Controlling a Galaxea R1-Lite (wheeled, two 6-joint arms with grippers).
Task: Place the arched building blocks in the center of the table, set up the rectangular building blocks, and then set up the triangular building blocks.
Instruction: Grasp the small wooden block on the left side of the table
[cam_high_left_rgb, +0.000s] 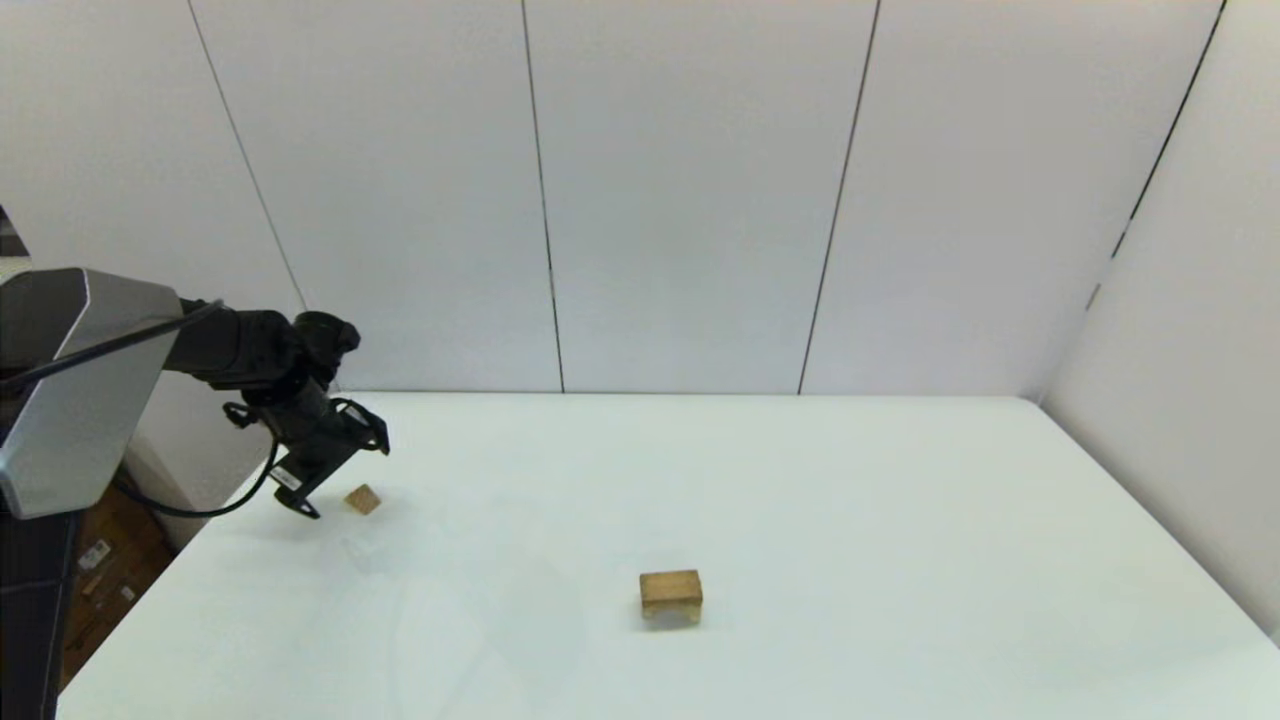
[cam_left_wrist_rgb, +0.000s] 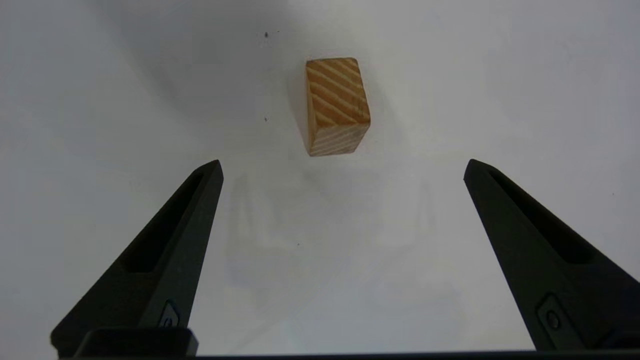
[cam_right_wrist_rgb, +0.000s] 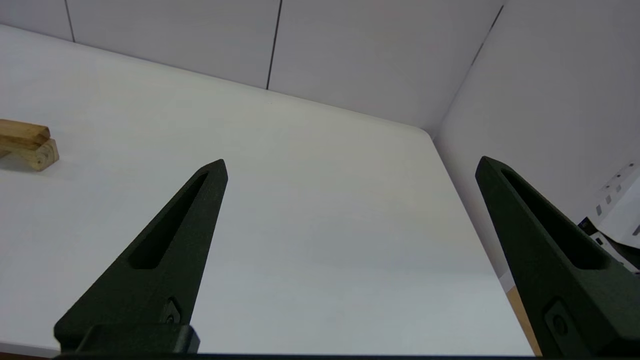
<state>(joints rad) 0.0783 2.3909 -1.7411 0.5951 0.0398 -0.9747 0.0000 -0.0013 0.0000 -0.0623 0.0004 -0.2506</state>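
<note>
Hovering arm: our left gripper, black with two long tapered fingers, hangs above the left side of the large plain white table, just beside the small tan wooden wedge block.
Left gripper state: in our left wrist view the left gripper has its fingers spread wide apart with nothing between them; only bare tabletop lies under the gap.
Wedge block: the small tan wooden wedge block rests on the table ahead of the fingertips, apart from both of them, with diagonal grain stripes on its upper face.
Centre stack: near the middle of the table we see a wooden stack. In our right wrist view it reads as a darker orange-brown flat slab lying on top of a pale chunky wooden block; the arch notch we cannot make out.
Spacing: the wedge sits well apart from the stack, toward the table's left edge.
Right gripper: our right gripper appears only in its own wrist view, well above the table's near edge, fingers parted wide and holding nothing.
</note>
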